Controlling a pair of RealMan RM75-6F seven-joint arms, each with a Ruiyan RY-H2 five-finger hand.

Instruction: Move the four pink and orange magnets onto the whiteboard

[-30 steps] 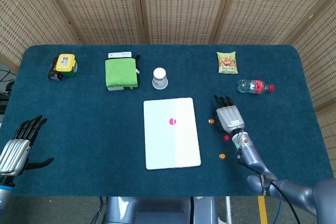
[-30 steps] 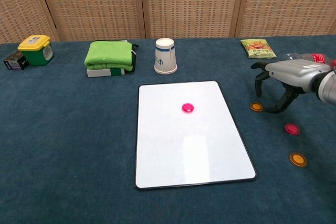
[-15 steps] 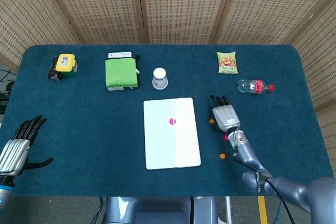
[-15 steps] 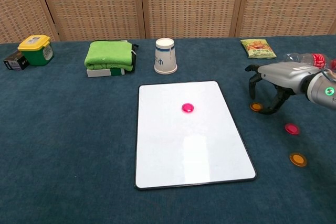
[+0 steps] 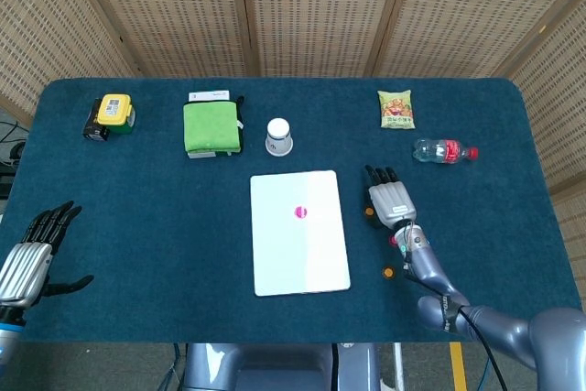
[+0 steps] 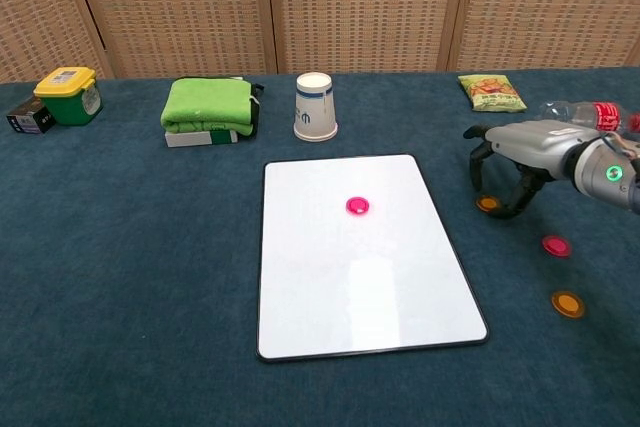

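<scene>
The whiteboard (image 5: 302, 258) (image 6: 360, 287) lies flat mid-table with one pink magnet (image 5: 300, 212) (image 6: 358, 206) on it. Right of the board, an orange magnet (image 5: 369, 211) (image 6: 487, 203) lies on the cloth. My right hand (image 5: 389, 199) (image 6: 515, 162) arches over it, fingers apart and pointing down, holding nothing. A second pink magnet (image 5: 395, 240) (image 6: 556, 245) and another orange magnet (image 5: 387, 272) (image 6: 567, 304) lie nearer the front, beside my right forearm. My left hand (image 5: 32, 258) hovers open at the table's front left corner, seen only in the head view.
Along the back stand a yellow container (image 5: 114, 111) (image 6: 68, 92), a folded green towel (image 5: 212, 127) (image 6: 207, 107), an upturned paper cup (image 5: 279, 136) (image 6: 315, 107), a snack bag (image 5: 396, 108) (image 6: 491, 92) and a lying bottle (image 5: 444, 150) (image 6: 590, 112).
My right hand has shifted a little left toward the whiteboard, coming over the nearest orange magnet. The left hand and the magnets have not moved.
</scene>
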